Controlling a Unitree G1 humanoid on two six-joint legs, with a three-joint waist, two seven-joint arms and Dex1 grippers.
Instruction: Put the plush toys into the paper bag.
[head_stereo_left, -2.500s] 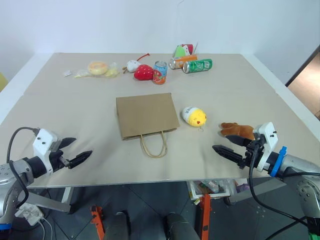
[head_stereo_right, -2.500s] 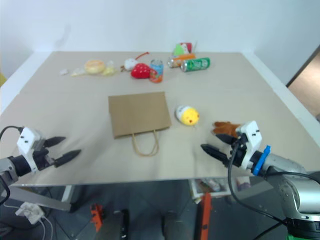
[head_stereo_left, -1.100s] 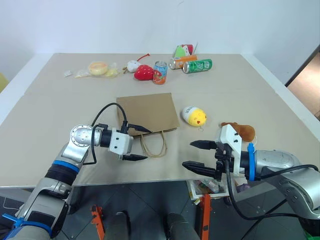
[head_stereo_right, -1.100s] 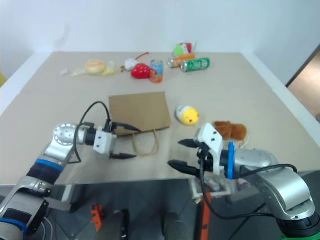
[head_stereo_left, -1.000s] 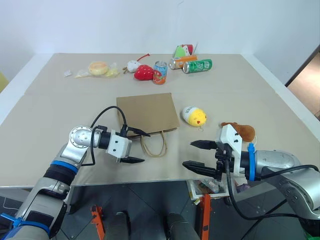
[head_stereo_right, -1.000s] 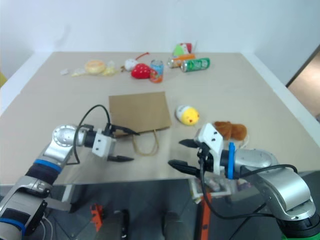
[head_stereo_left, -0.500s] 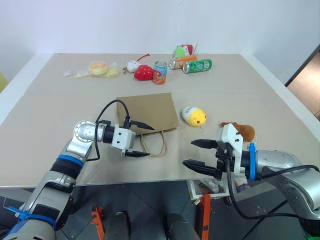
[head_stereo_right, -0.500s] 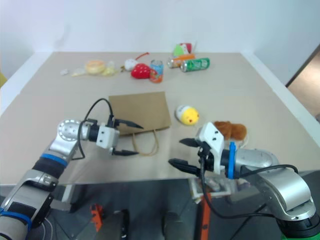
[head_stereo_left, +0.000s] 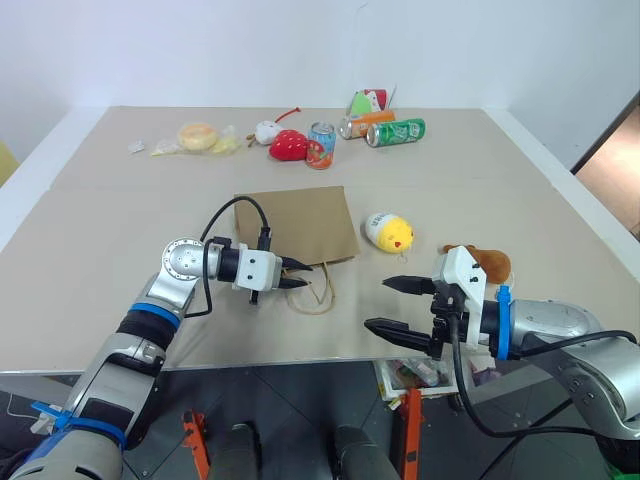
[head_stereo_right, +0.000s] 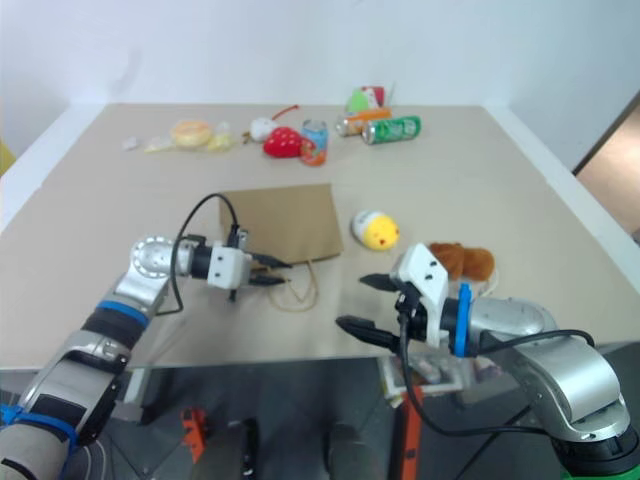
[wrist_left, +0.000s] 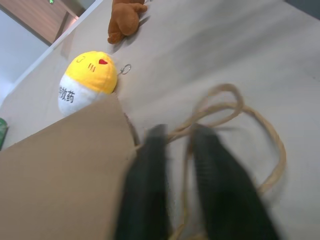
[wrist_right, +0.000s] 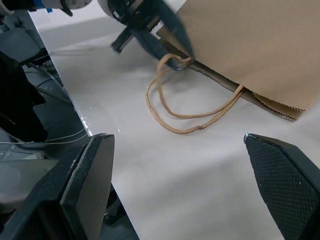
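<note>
Nearest you, your right gripper (head_stereo_left: 397, 307) hangs over the front edge of the desk (head_stereo_left: 480, 190), its two black fingers spread wide with nothing between them. Just beyond it, on the right side of the desk, the brown furry toy (head_stereo_left: 482, 262) lies close behind the gripper's white housing, not touching the fingers.

To the left, your left gripper (head_stereo_left: 300, 282) points toward the right along the desk, and its fingers are drawn together at the mouth of the paper bag (head_stereo_left: 295, 223), right where the twisted handles (head_stereo_left: 318, 293) leave the bag's near edge. In the left wrist view the two fingers stand close together with the handle cord running between and around them; you cannot tell for sure whether the cord is actually pinched. The bag lies flat, its mouth and handle loops toward you.

Just right of the bag, the yellow-and-white chick (head_stereo_left: 388, 232) rests on its side, apart from the bag and from both grippers.

Along the far edge you have a red strawberry plush (head_stereo_left: 288, 146), an upright can (head_stereo_left: 321, 145), a green can (head_stereo_left: 396, 132) on its side, and a yellowish bun in a wrapper (head_stereo_left: 197, 137).
</note>
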